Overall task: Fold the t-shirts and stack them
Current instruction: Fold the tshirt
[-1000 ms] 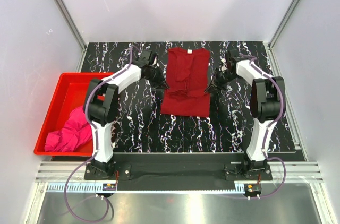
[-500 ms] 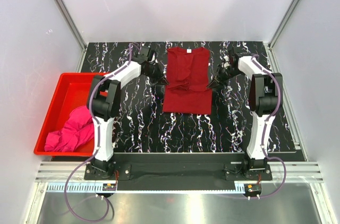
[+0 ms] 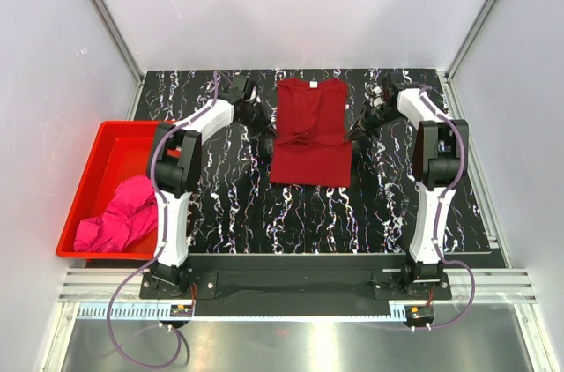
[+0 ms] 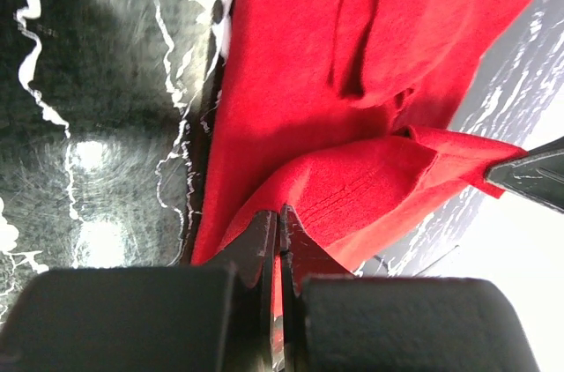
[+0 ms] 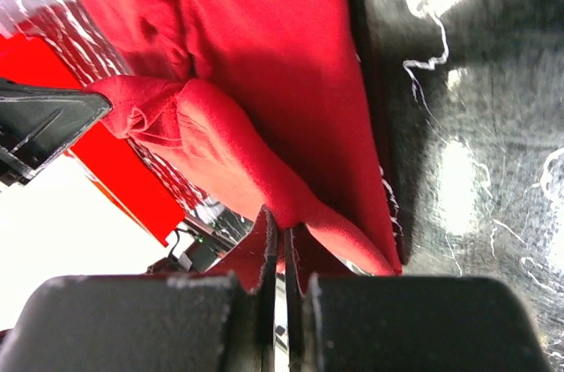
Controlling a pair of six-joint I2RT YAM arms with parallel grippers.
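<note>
White-walled booth, black marble-patterned table (image 3: 220, 204) with white veining. At its far centre: crimson t-shirt (image 3: 308, 156), spread mostly flat, collar and small white neck label (image 3: 313, 85) toward the back wall, hem toward the arm bases. Left gripper (image 3: 266, 128) at the shirt's left edge, clamped tight on a raised fold of red cloth. Right gripper (image 3: 354, 131) at the right edge, likewise pinched on a lifted fold. Rumpled creases across the shirt's middle between the two. Beside the table's left edge: red bin (image 3: 97, 147), with the pink t-shirt (image 3: 119, 218) crumpled in its near end, well apart from the crimson one. Left arm's elbow overhanging and hiding part of the bin's right wall.
</note>
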